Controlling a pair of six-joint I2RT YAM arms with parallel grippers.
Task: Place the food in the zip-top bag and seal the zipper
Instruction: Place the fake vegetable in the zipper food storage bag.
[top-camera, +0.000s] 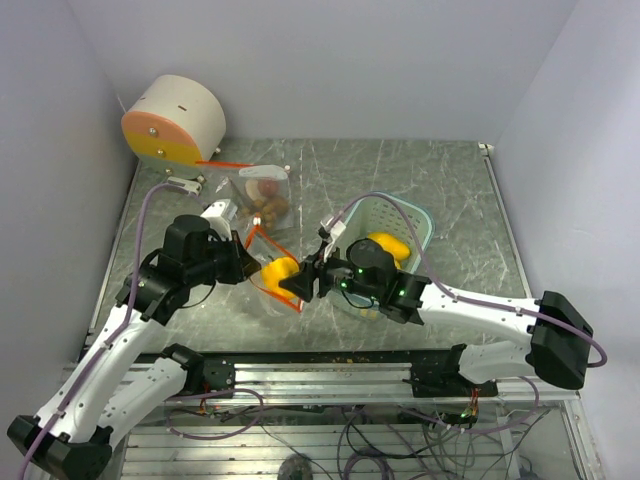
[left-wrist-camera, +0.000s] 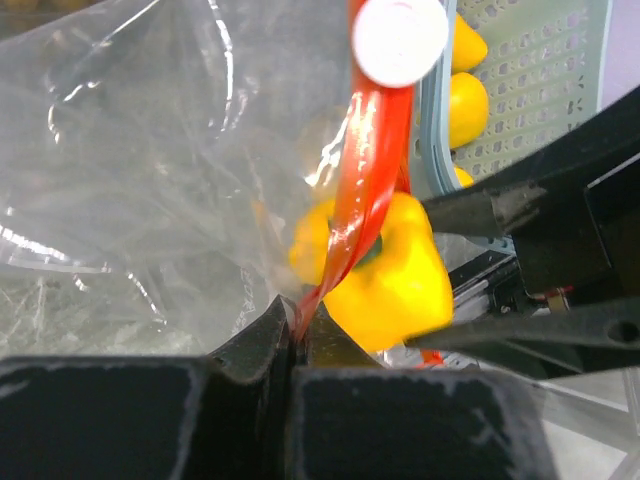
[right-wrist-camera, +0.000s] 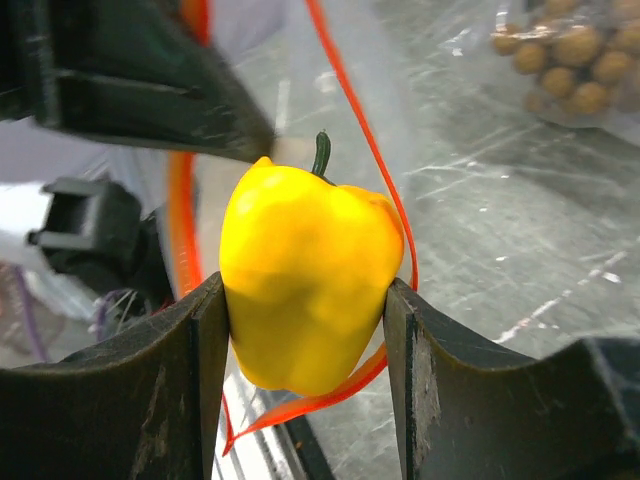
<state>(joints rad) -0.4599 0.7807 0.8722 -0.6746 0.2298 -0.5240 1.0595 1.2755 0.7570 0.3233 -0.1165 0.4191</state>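
My right gripper (right-wrist-camera: 305, 300) is shut on a yellow-orange fruit (right-wrist-camera: 305, 280) with a green stem, holding it at the mouth of the clear zip-top bag (top-camera: 262, 200). The bag's red zipper rim (right-wrist-camera: 385, 180) loops around the fruit. My left gripper (left-wrist-camera: 296, 325) is shut on that zipper rim (left-wrist-camera: 370, 170), holding the mouth up beside the fruit (left-wrist-camera: 390, 285). A bunch of small brown fruits (top-camera: 270, 207) lies in another clear bag behind it. More yellow fruits (top-camera: 392, 245) sit in the pale teal basket (top-camera: 420, 225).
A round white and orange drum (top-camera: 175, 122) stands at the back left corner. Walls close in the table on the left, back and right. A metal rail (top-camera: 340, 365) runs along the near edge. The basket (left-wrist-camera: 540, 70) stands right behind my right arm.
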